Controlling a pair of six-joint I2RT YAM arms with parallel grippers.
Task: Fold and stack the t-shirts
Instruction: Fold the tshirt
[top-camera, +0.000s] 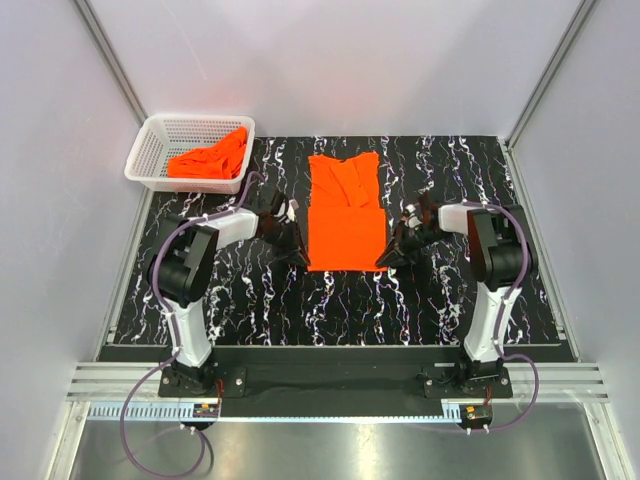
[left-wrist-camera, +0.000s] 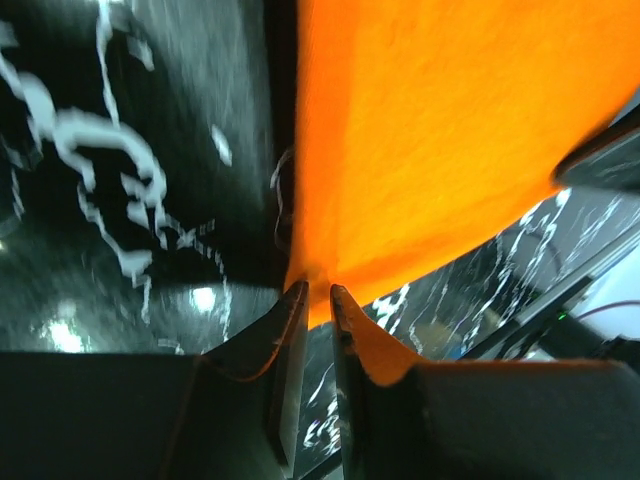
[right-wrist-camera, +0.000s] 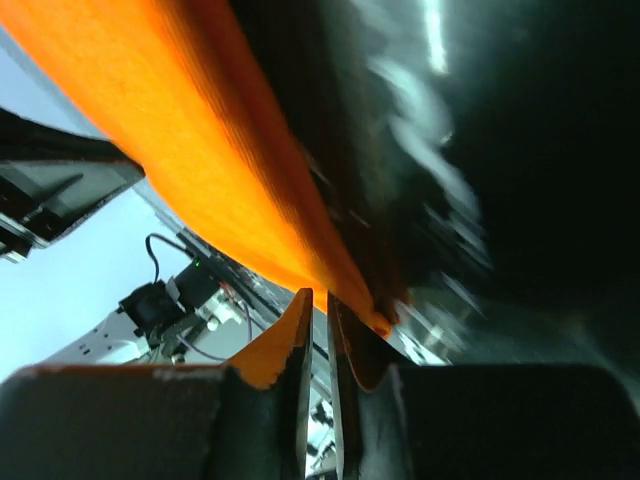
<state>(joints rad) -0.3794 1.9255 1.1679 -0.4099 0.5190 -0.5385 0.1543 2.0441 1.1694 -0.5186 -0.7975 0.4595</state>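
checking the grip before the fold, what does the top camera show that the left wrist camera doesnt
Only the top view: the white basket at the far left holding a crumpled shirt, and the whole outline of the folded shirt, a long strip between both arms. Only the left wrist view: the left gripper seen close, its fingers pinched on that shirt's near left corner. Both: the orange folded shirt lying on the black marbled table.

You've got two arms — left arm (top-camera: 185, 270) at 8 o'clock, right arm (top-camera: 498, 262) at 4 — one flat t-shirt (top-camera: 345, 215) at centre, one basket (top-camera: 148, 150) at 10, holding one crumpled orange heap (top-camera: 210, 160), shirts uncountable.
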